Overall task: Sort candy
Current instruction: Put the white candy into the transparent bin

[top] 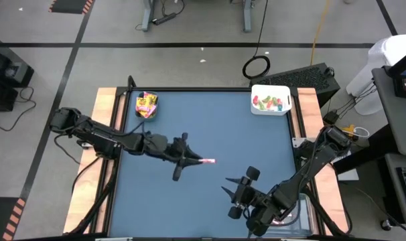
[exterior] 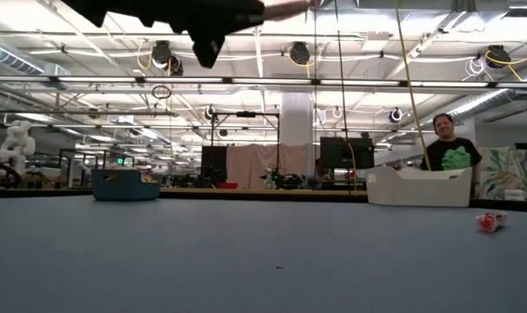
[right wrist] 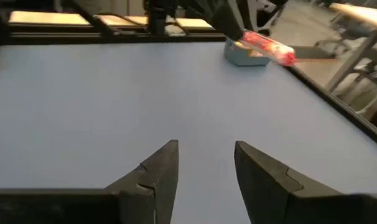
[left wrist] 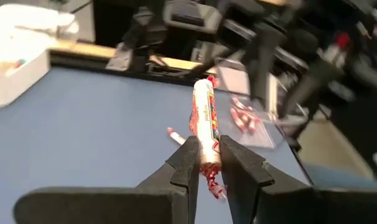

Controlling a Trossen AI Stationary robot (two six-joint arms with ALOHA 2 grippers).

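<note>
Gripping a candy stick, the left hand hovers above the table; right hand gapes empty.

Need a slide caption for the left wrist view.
Left gripper pinches a pink-white candy stick above the blue table.

Right hand open over bare blue worktop; far off, pink-white candy stick gripped by left hand, teal bin behind.
</note>
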